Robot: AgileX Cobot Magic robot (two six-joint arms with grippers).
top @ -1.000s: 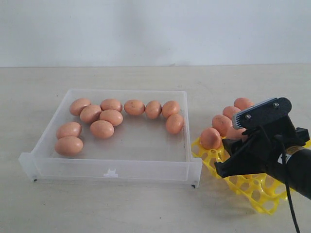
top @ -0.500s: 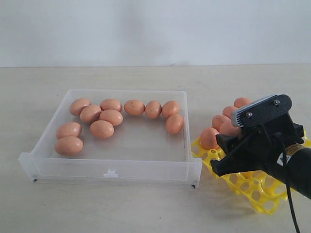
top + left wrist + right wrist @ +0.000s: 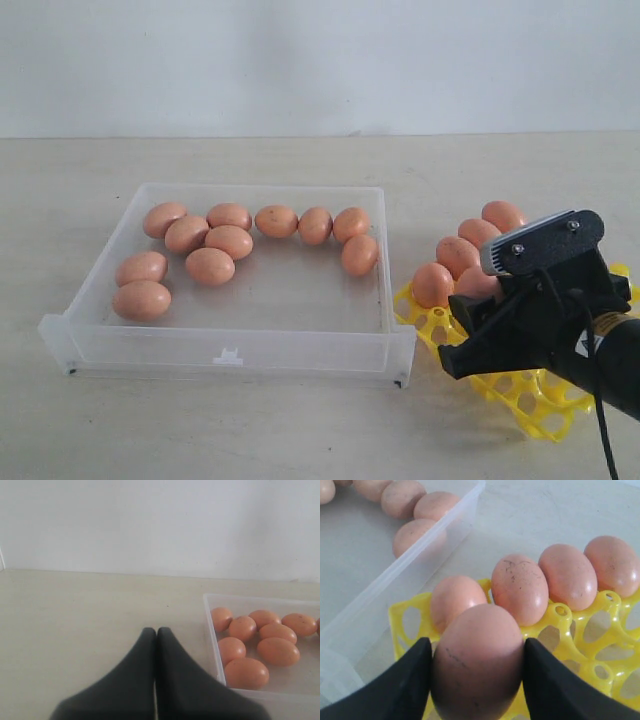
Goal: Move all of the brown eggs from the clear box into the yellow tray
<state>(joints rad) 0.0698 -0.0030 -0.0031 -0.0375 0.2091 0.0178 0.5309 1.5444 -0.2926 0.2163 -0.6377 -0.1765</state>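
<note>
Several brown eggs [image 3: 230,241] lie toward the back and left of the clear box [image 3: 228,352]. To its right is the yellow tray [image 3: 530,395], with several eggs [image 3: 457,255] seated along its far side. My right gripper [image 3: 476,646] is shut on one brown egg [image 3: 477,630], holding it low over the tray [image 3: 570,630] at the end nearest the box, just in front of the seated eggs [image 3: 520,587]. My left gripper [image 3: 156,632] is shut and empty, over bare table beside the box's wall [image 3: 215,650]. It does not show in the exterior view.
A pale tabletop [image 3: 300,430] runs back to a white wall. The right arm's black body [image 3: 600,350] covers part of the tray's near cups. The front right part of the box floor [image 3: 300,290] is bare.
The right gripper has shifted a little over the tray with the egg still in its grip. The eggs in the box have not moved.
</note>
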